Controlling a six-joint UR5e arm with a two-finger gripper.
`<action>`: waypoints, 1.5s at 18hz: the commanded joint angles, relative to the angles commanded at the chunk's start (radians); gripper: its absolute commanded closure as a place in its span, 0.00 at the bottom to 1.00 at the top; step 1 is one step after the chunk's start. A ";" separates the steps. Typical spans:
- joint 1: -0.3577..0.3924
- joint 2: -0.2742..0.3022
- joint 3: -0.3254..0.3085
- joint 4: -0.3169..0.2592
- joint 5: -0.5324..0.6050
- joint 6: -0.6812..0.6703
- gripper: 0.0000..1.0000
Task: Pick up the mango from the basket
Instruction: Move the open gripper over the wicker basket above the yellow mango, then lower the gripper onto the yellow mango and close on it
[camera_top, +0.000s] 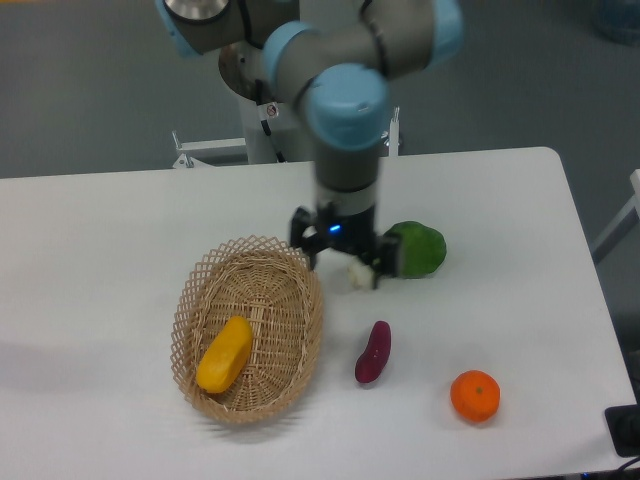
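The mango (224, 355), smooth and yellow-orange, lies in the lower left part of the oval wicker basket (290, 270) on the white table. My gripper (342, 262) hangs just past the basket's upper right rim, above the table and up and to the right of the mango. Its fingers point down; they are dark, and the jaws look empty. From this angle I cannot tell how far apart they stand.
A green bok choy (420, 248) sits right beside the gripper on its right. A purple sweet potato (374, 352) lies right of the basket. A round orange tangerine (475, 395) sits at the front right. The table's front edge is close below the basket.
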 joint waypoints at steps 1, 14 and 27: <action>-0.025 -0.006 0.002 0.000 0.002 -0.025 0.00; -0.166 -0.172 0.009 0.064 0.014 -0.036 0.00; -0.195 -0.258 0.054 0.084 0.048 -0.040 0.00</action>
